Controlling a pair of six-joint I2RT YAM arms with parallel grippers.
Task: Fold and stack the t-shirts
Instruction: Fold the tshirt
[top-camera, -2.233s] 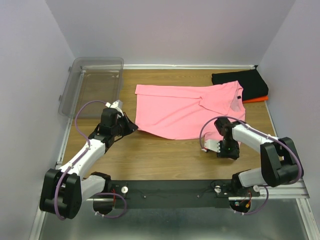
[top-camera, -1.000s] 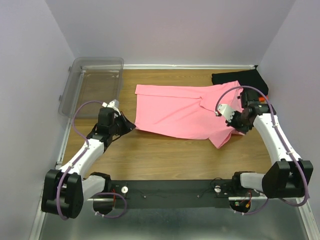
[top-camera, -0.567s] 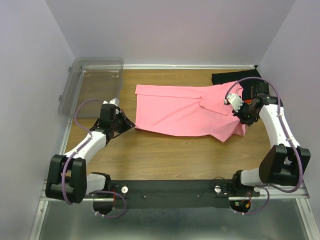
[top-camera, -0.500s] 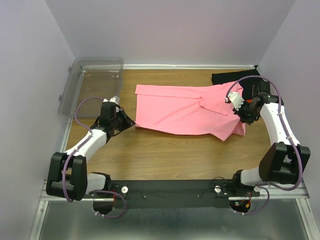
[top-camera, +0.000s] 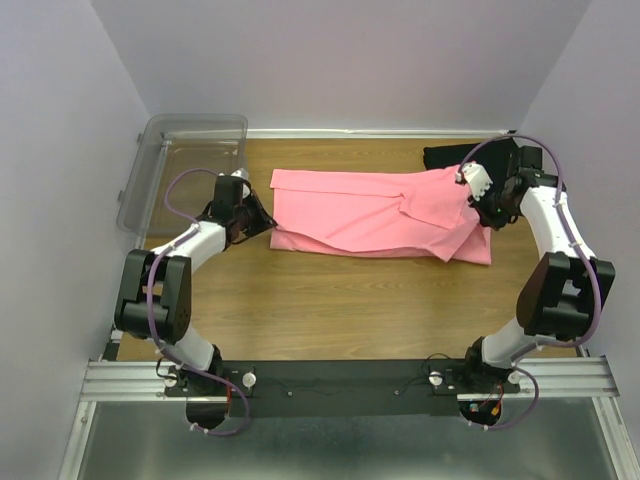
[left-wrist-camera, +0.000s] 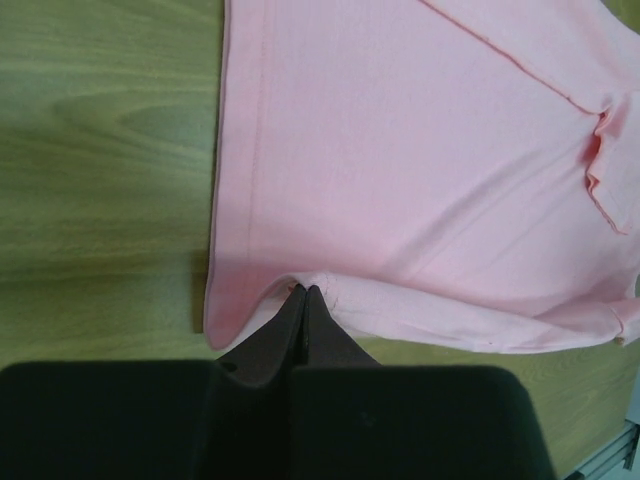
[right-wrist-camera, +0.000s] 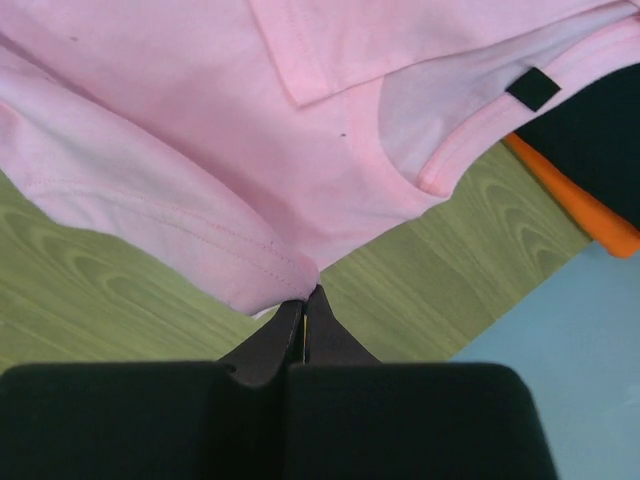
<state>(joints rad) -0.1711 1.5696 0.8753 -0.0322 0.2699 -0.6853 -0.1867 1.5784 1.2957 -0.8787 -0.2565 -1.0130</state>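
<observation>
I see both jaws pinched shut on the pink t-shirt (top-camera: 370, 215): left gripper (left-wrist-camera: 305, 292) at its hem, right gripper (right-wrist-camera: 306, 292) at a folded edge (black t-shirt (right-wrist-camera: 590, 130) mostly cut off).

No legible text in any view; dark neck label (right-wrist-camera: 532, 88) on pink t-shirt (right-wrist-camera: 200, 130) reads blank

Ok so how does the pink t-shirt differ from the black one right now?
The pink t-shirt lies spread across the table, only partly folded; the black t-shirt is a compact folded bundle in the far right corner. The left claw and right claw each pinch the pink t-shirt's edge; nothing holds the black t-shirt. The black t-shirt rests on an orange t-shirt, the pink t-shirt on wood. Both are plain cloth.
</observation>
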